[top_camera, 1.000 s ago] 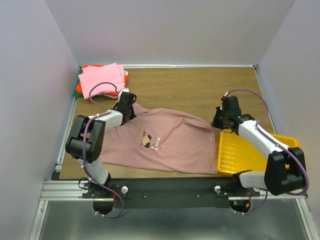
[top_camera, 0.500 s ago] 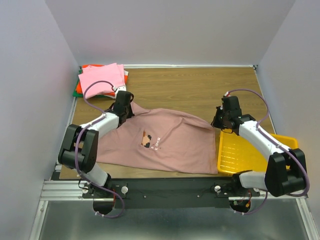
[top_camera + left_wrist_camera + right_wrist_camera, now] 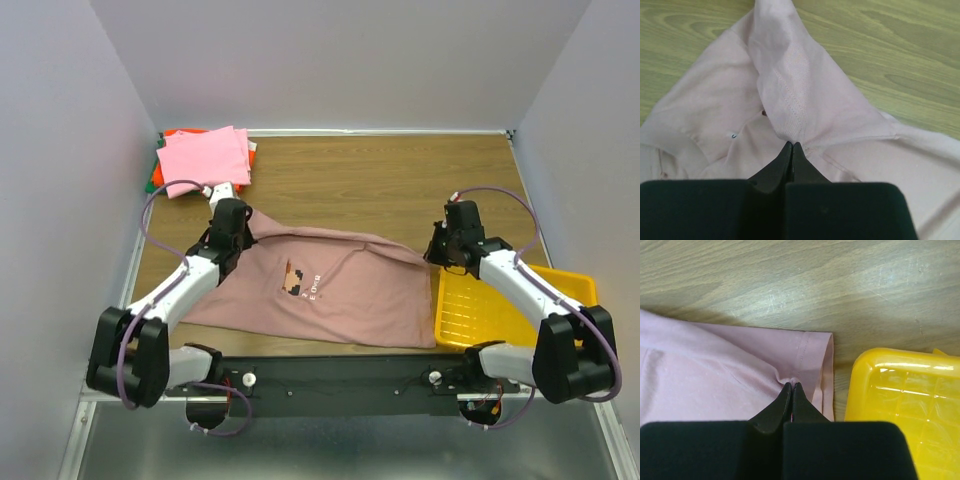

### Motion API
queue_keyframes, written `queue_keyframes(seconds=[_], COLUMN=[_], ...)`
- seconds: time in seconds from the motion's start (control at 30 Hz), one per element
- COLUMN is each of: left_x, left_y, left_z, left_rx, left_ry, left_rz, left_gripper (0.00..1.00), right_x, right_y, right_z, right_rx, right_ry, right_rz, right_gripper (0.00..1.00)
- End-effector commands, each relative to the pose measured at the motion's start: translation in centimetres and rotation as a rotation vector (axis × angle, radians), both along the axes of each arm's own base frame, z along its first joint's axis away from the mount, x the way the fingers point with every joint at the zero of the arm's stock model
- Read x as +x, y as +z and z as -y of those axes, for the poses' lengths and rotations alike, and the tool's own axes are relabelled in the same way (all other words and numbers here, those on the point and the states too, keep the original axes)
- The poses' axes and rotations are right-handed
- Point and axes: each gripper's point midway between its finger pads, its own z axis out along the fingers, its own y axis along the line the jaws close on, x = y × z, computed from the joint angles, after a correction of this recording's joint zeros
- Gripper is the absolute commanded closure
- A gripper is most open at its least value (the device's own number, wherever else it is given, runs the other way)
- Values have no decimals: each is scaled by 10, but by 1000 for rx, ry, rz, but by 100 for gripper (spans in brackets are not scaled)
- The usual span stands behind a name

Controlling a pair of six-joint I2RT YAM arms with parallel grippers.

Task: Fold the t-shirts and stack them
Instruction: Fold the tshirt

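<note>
Mauve-pink t-shirt [image 3: 330, 290], spread, pixel-print up

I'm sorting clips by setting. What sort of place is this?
Probably a robotics lab test cell, not a home: plain grey walls box in a wood-grain table, and the left arm and right arm are bolted to a metal rail at its near edge.

Left tool [image 3: 790, 146] pinching mauve-pink t-shirt [image 3: 790, 95]

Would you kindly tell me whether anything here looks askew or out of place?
The mauve-pink t-shirt lies skewed and rumpled, tented into ridges where the left gripper and right gripper pinch it; otherwise nothing stands out.
</note>
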Motion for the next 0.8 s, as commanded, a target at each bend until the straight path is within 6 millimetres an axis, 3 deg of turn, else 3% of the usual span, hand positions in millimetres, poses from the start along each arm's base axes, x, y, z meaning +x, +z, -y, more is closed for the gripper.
queue_keyframes(seconds=[0.0, 0.57, 0.77], left_x=[-14, -62, -67], left_y=[12, 50, 50], left_z=[-19, -39, -36], left_rx=[-14, -180, -222], left_ry=[116, 257, 260], left_rz=[63, 232, 244], left_gripper=[100, 100, 100], right_x=[-10, -23, -27], right_y=[0, 7, 15], right_z=[0, -3, -5], right_rx=[11, 25, 31], right_ry=[-9, -13, -23], right_rz=[-4, 28, 48], right_gripper=[100, 100, 100])
